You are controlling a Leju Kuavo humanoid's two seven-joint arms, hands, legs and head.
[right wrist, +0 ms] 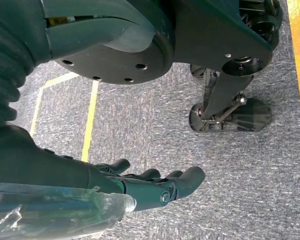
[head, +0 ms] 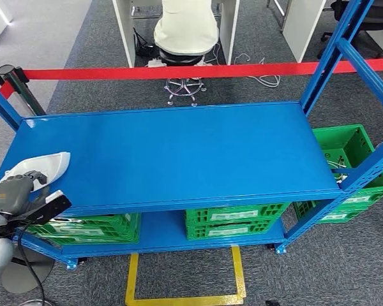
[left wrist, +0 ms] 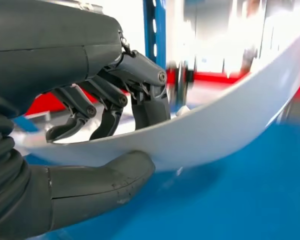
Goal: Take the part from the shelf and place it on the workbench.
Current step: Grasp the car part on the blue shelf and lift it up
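A curved white part [head: 43,165] lies at the left front corner of the blue shelf [head: 180,153]. It is clasped by the left hand [left wrist: 103,130], thumb under its edge, fingers over the top. The right hand [right wrist: 156,185] hangs above the carpet, fingers extended, nothing held. The grasping step seems in hand; a lift clear of the shelf is called for next.

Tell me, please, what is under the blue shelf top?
Under the blue shelf top stand green crates on a lower blue shelf. The top covers most of the crates, so their contents cannot be seen.
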